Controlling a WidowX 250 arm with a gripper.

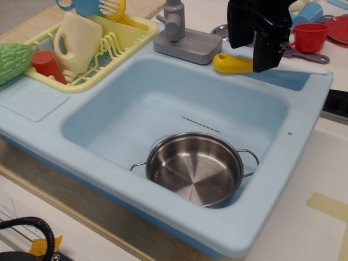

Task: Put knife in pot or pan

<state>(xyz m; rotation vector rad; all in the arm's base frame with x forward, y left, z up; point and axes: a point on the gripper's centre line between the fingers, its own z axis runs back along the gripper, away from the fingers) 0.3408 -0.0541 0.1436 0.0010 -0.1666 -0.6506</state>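
Note:
The knife [231, 63] lies on the back rim of the light blue sink [109, 114], yellow handle to the left, white blade [304, 67] pointing right. My black gripper [253, 58] is open and hangs right over the knife where handle meets blade; one fingertip [266, 60] covers that spot, the other is behind the handle. I cannot tell whether the fingers touch the knife. The shiny steel pot [194, 168] with two wire loop handles stands empty in the front of the sink basin.
A grey faucet [182, 38] stands left of the knife. A yellow dish rack [130, 32] holds a cream bottle [79, 41] and a red cup [46, 64]. A green gourd [11, 60] lies at the left. Behind the gripper are a red cup [310, 37], a grey spoon [307, 56] and a steel lid [220, 30].

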